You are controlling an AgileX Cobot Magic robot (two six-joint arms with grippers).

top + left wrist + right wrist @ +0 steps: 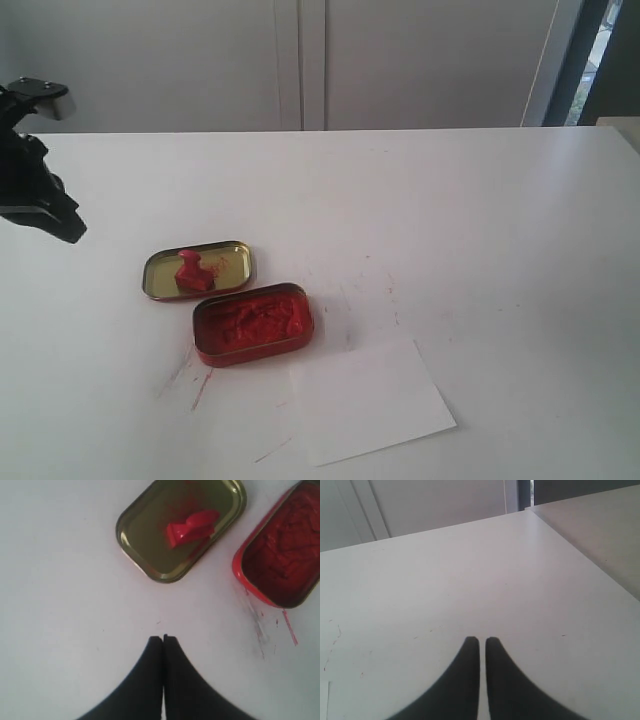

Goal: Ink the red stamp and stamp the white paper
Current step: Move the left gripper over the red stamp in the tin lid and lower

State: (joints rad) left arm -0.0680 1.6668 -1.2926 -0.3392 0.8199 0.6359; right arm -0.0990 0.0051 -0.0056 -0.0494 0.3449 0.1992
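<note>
No text, label or number is legible on the gold lid (228, 262), ink tin (255, 345), red stamp (190, 270) or white paper (370, 400).

One surface (450, 220) carries four things: one red stamp (190, 270), one gold lid (228, 262), one red ink tin (255, 352) and one white sheet of paper (370, 400). Two robot hands show, one left hand (163, 639) and one right hand (482, 640), each with two dark fingers (142, 685).

Exterior overlooks table (450, 220); left wrist, nearer, shares red stamp (191, 526).
</note>
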